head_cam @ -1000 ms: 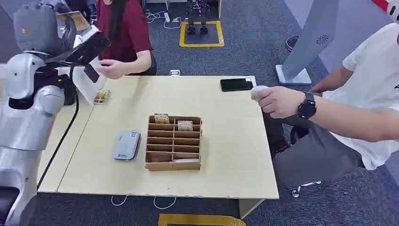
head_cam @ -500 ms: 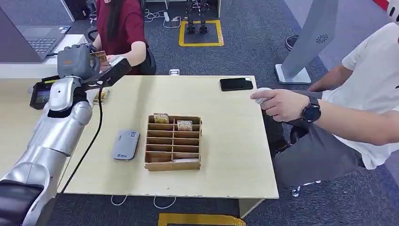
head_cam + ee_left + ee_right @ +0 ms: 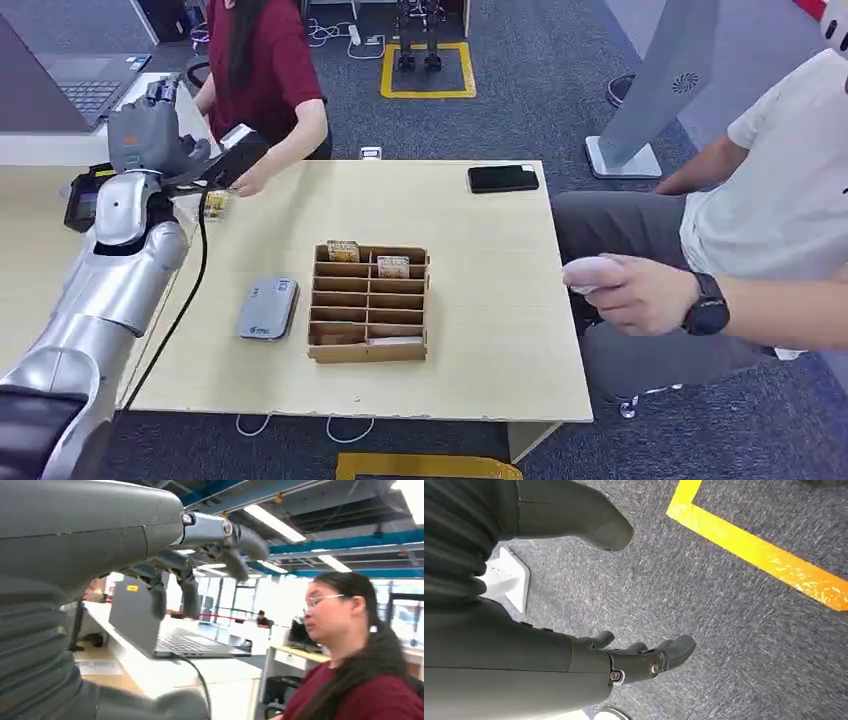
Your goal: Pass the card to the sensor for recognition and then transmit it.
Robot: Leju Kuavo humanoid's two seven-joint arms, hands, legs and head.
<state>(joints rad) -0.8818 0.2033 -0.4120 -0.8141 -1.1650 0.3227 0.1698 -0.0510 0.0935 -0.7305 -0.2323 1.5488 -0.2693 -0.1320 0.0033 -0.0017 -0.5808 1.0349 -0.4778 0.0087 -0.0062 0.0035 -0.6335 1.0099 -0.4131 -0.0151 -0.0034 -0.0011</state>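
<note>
Your left hand [image 3: 150, 135] is hovering raised beyond the tabletop's [image 3: 480, 300] far left corner, next to the person in the dark red top [image 3: 262, 70]. In the left wrist view its fingers [image 3: 190, 587] are spreading apart with nothing between them. Your right hand [image 3: 644, 662] is hanging over the carpet, its fingers loosely curling and apart, gripping nothing.

The card itself is not resolving in either hand. Near the left hand a white-edged dark object [image 3: 232, 160] is sitting on your own wrist; that is the wrist camera, not the card. More cards are standing in the far slots of the divided box [image 3: 368, 302] at the tabletop's centre, the grey sensor [image 3: 268, 308] just beside it on the left.

Risks, as judgement: closing the left fingers now could catch the person's hand. The cable [image 3: 185, 300] trailing from that arm is crossing the tabletop's left edge; a fast swing could drag it into the sensor.
</note>
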